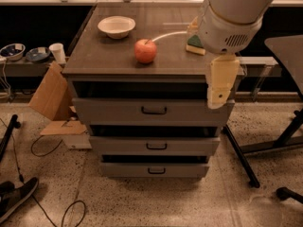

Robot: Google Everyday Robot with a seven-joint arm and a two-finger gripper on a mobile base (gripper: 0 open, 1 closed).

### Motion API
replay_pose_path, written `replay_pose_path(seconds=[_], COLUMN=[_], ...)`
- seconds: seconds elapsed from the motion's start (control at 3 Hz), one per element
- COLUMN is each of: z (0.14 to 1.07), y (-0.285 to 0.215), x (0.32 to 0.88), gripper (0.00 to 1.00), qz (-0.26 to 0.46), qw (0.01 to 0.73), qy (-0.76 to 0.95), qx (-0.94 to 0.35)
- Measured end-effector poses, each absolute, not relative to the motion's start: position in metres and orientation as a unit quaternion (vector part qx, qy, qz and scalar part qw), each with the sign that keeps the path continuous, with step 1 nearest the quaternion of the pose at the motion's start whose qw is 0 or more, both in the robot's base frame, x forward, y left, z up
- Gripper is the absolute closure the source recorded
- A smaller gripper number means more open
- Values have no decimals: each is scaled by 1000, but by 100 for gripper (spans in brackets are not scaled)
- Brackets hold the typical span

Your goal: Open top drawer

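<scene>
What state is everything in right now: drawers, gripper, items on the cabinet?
top drawer: not visibly pulled out; handle free.
middle drawer: not visibly pulled out.
bottom drawer: not visibly pulled out.
gripper: hanging in front of the top drawer's right end, away from the handle.
apple: upright on the cabinet top.
bowl: upright, looks empty.
sponge: lying flat, partly hidden by the arm.

My gripper [221,84], at the front right table [109,56] corner, hides the right end of the top drawer [142,111]; my arm [232,13] half-covers the sponge [193,48].
</scene>
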State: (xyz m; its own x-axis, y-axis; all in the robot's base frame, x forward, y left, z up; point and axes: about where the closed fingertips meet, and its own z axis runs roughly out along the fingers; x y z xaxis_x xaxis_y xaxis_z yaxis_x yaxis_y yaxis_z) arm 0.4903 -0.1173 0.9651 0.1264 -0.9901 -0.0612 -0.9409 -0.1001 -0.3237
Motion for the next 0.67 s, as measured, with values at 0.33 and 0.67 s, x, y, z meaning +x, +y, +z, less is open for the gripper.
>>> replay_pose_path(seconds=[0.33, 0.67], z=[939, 908], y=[-100, -102], x=[507, 518], gripper=[0, 0], qz=[-99, -104], qw=[112, 81], qy=[599, 542], qx=[-787, -830])
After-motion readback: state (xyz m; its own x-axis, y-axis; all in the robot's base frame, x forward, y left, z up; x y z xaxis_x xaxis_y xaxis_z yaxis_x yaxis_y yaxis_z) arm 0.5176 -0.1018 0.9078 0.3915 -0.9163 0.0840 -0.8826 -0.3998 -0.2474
